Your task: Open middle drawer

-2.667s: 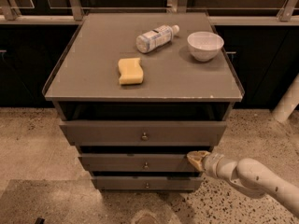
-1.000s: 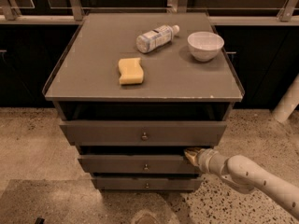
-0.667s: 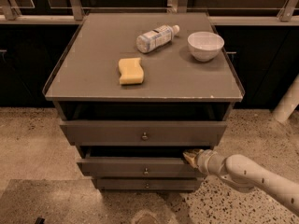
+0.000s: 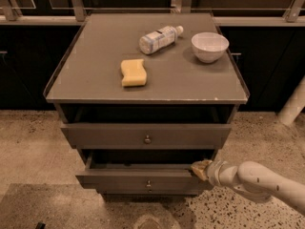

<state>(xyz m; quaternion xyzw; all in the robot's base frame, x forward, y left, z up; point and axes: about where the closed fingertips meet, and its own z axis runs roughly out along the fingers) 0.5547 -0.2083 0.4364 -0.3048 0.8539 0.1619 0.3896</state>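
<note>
The grey-brown cabinet [image 4: 143, 92] has three drawers. The middle drawer [image 4: 119, 179] has a slim front and a small round knob [image 4: 148, 184]. It stands pulled out past the top drawer [image 4: 105, 135], with a dark gap showing behind its front. My gripper [image 4: 200, 169] is on the end of the white arm [image 4: 259, 180] that comes in from the lower right. It sits at the right end of the middle drawer's top edge and touches it. The bottom drawer is almost hidden under the middle one.
On the cabinet top lie a yellow sponge [image 4: 133, 72], a plastic bottle [image 4: 159, 38] on its side and a white bowl [image 4: 209, 46]. A white post [image 4: 293, 104] stands at the right. The floor is speckled, with a darker mat [image 4: 52, 206] at the lower left.
The middle drawer has slid out toward the camera, and the gap above its front is wider. My gripper has moved with its right corner.
</note>
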